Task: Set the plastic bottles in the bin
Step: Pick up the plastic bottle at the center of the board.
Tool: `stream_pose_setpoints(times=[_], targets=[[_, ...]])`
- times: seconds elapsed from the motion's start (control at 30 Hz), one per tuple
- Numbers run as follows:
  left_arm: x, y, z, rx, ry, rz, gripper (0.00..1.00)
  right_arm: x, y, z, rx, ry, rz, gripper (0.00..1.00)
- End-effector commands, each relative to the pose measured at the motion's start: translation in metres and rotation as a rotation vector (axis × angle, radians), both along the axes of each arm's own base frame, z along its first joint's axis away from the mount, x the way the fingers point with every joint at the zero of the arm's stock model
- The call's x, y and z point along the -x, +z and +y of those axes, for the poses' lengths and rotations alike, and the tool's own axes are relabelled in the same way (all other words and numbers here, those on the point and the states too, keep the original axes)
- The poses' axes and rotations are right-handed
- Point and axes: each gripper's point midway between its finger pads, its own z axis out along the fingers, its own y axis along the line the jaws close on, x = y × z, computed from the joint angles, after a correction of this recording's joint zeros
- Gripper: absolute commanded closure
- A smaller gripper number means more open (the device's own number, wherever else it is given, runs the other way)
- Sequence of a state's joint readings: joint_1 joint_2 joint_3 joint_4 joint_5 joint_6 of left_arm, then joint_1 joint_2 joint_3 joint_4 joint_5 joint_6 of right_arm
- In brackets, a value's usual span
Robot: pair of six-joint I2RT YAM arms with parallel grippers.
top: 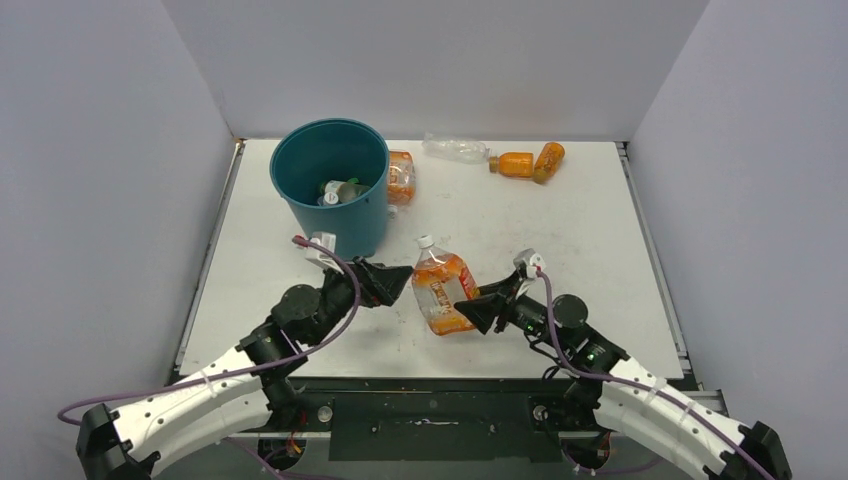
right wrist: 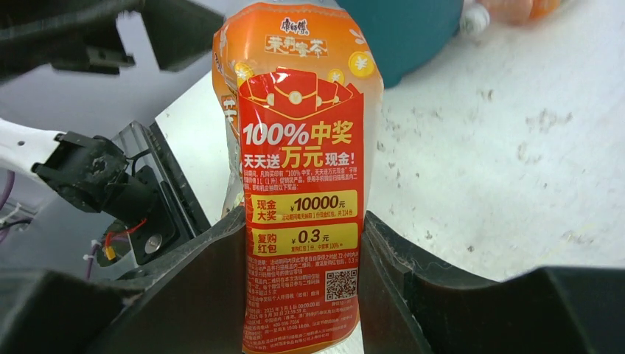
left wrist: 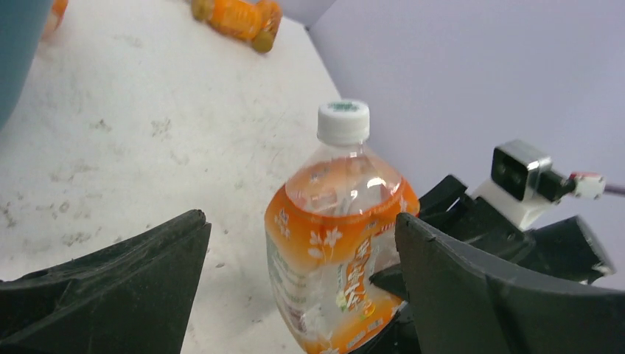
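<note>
A clear bottle with an orange label and white cap [top: 443, 290] is held tilted just above the table's near middle, with my right gripper [top: 478, 305] shut on its lower body. The right wrist view shows both fingers pressed against the label [right wrist: 298, 184]. My left gripper [top: 405, 283] stands open to the bottle's left. In the left wrist view its fingertips are still short of the bottle [left wrist: 335, 243], the left finger [left wrist: 147, 273] well apart from it. The teal bin [top: 350, 225] stands behind the left gripper, with several bottles [top: 340, 190] inside.
An orange-labelled bottle [top: 400, 177] lies against the bin's right side. At the table's far edge lie a clear crushed bottle [top: 455, 149] and two orange bottles [top: 515, 163] [top: 549, 160]. White walls enclose the table on three sides.
</note>
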State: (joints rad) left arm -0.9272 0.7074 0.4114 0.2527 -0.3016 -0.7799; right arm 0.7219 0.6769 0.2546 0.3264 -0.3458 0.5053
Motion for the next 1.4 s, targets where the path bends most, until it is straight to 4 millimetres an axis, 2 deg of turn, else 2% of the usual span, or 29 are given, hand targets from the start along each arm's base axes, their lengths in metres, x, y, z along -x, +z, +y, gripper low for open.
stream_pose_setpoints(times=[0.0, 0.17, 0.27, 0.4, 0.47, 0.7, 0.8, 1.1, 1.13, 1.2, 1.23, 1.37], targets=[[0.007, 0.065, 0.001, 0.049, -0.076, -0.088, 0.04, 0.001, 0.033, -0.009, 0.041, -0.047, -0.205, 0.8], [0.016, 0.107, -0.017, 0.1, -0.223, -0.139, 0.04, 0.011, 0.052, -0.005, -0.031, -0.019, -0.264, 0.8], [0.022, 0.122, -0.032, 0.115, -0.311, -0.161, 0.04, 0.015, 0.061, -0.001, -0.06, -0.004, -0.288, 0.8], [0.024, 0.123, -0.048, 0.088, -0.386, -0.146, 0.0, 0.018, 0.068, 0.003, -0.083, 0.005, -0.301, 0.8], [0.019, 0.117, -0.053, 0.062, -0.383, -0.116, 0.07, 0.02, 0.07, 0.004, -0.091, 0.011, -0.306, 0.8], [-0.001, 0.106, -0.05, 0.008, -0.293, -0.09, 0.18, 0.023, 0.073, 0.011, -0.09, 0.026, -0.313, 0.8], [-0.005, 0.107, -0.049, -0.009, -0.275, -0.104, 0.27, 0.024, 0.073, 0.013, -0.082, 0.026, -0.316, 0.8], [-0.007, 0.105, -0.052, -0.036, -0.285, -0.116, 0.65, 0.028, 0.073, 0.016, -0.07, 0.027, -0.323, 0.81], [-0.006, 0.105, -0.052, -0.04, -0.291, -0.118, 0.7, 0.028, 0.073, 0.016, -0.068, 0.026, -0.323, 0.8], [-0.004, 0.105, -0.053, -0.047, -0.306, -0.133, 0.87, 0.028, 0.074, 0.017, -0.069, 0.025, -0.321, 0.78], [-0.003, 0.106, -0.053, -0.048, -0.31, -0.141, 0.99, 0.027, 0.075, 0.016, -0.07, 0.018, -0.314, 0.73], [-0.003, 0.117, -0.045, -0.053, -0.28, -0.176, 1.0, 0.025, 0.078, 0.019, -0.068, 0.006, -0.243, 0.03]])
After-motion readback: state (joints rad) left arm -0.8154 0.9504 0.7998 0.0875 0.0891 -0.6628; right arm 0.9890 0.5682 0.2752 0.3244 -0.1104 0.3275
